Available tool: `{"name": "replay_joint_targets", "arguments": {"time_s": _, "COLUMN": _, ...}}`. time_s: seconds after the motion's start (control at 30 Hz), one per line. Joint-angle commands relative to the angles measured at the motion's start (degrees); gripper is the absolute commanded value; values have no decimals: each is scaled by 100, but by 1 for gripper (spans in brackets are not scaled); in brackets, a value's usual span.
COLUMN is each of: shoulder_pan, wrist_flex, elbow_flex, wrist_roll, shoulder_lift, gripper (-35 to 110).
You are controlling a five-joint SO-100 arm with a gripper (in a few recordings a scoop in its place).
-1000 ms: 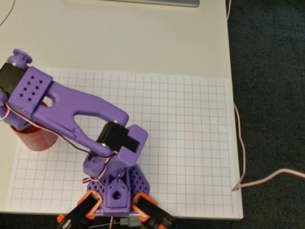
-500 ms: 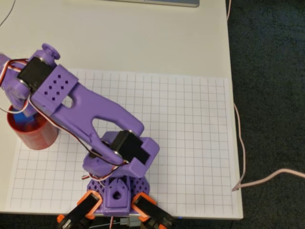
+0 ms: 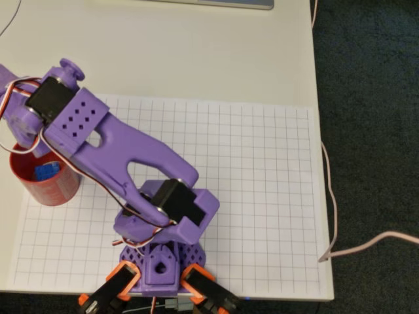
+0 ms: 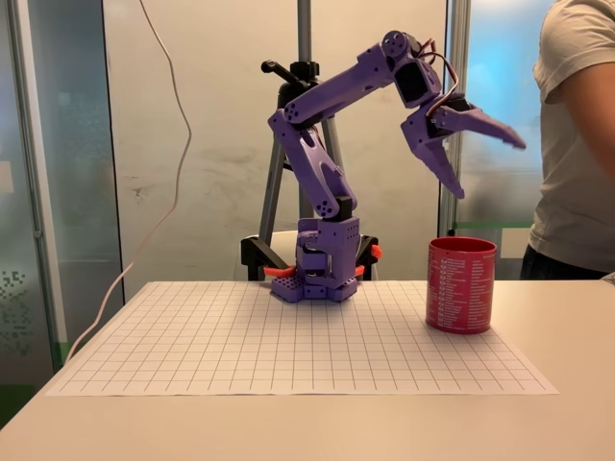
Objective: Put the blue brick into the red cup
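Note:
The red cup (image 3: 40,181) stands at the left edge of the grid sheet in the overhead view, and at the right of the sheet (image 4: 461,285) in the fixed view. The blue brick (image 3: 45,171) lies inside the cup on its bottom. My purple gripper (image 4: 488,163) hangs well above the cup's mouth with its jaws spread wide and nothing between them. In the overhead view the arm's wrist (image 3: 39,111) covers part of the cup's rim.
The arm's base (image 3: 160,261) is clamped at the near edge of the grid sheet (image 3: 262,196). A person (image 4: 581,144) stands close beside the cup in the fixed view. A pale cable (image 3: 330,190) runs along the table's right edge.
The arm rose a little over the cup. The gripper opened and the blue brick dropped into the red cup, where it now lies in plain sight.

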Motion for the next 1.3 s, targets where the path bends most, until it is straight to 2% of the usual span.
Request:
{"name": "replay_joint_targets", "arguments": {"time_s": 0.0, "shoulder_pan": 26, "wrist_flex": -62, "elbow_flex": 70, "wrist_roll": 62, "shoulder_lift": 149, "gripper": 0}}
{"name": "replay_joint_targets", "arguments": {"time_s": 0.27, "shoulder_pan": 18, "wrist_flex": -114, "elbow_flex": 229, "wrist_roll": -79, "shoulder_lift": 167, "gripper": 0}}
{"name": "replay_joint_targets", "arguments": {"time_s": 0.4, "shoulder_pan": 343, "wrist_flex": -659, "elbow_flex": 554, "wrist_roll": -352, "shoulder_lift": 149, "gripper": 0}}
{"name": "replay_joint_targets", "arguments": {"time_s": 0.57, "shoulder_pan": 2083, "wrist_flex": -2162, "elbow_flex": 976, "wrist_roll": -580, "shoulder_lift": 114, "gripper": 0}}
{"name": "replay_joint_targets", "arguments": {"time_s": 0.83, "shoulder_pan": 5212, "wrist_flex": -3920, "elbow_flex": 1793, "wrist_roll": -879, "shoulder_lift": 439, "gripper": 0}}
{"name": "replay_joint_targets", "arguments": {"time_s": 1.1, "shoulder_pan": 7260, "wrist_flex": -4245, "elbow_flex": 1723, "wrist_roll": -475, "shoulder_lift": 1063, "gripper": 0}}
{"name": "replay_joint_targets", "arguments": {"time_s": 1.27, "shoulder_pan": 7673, "wrist_flex": -4210, "elbow_flex": 2443, "wrist_roll": -738, "shoulder_lift": 3059, "gripper": 0}}
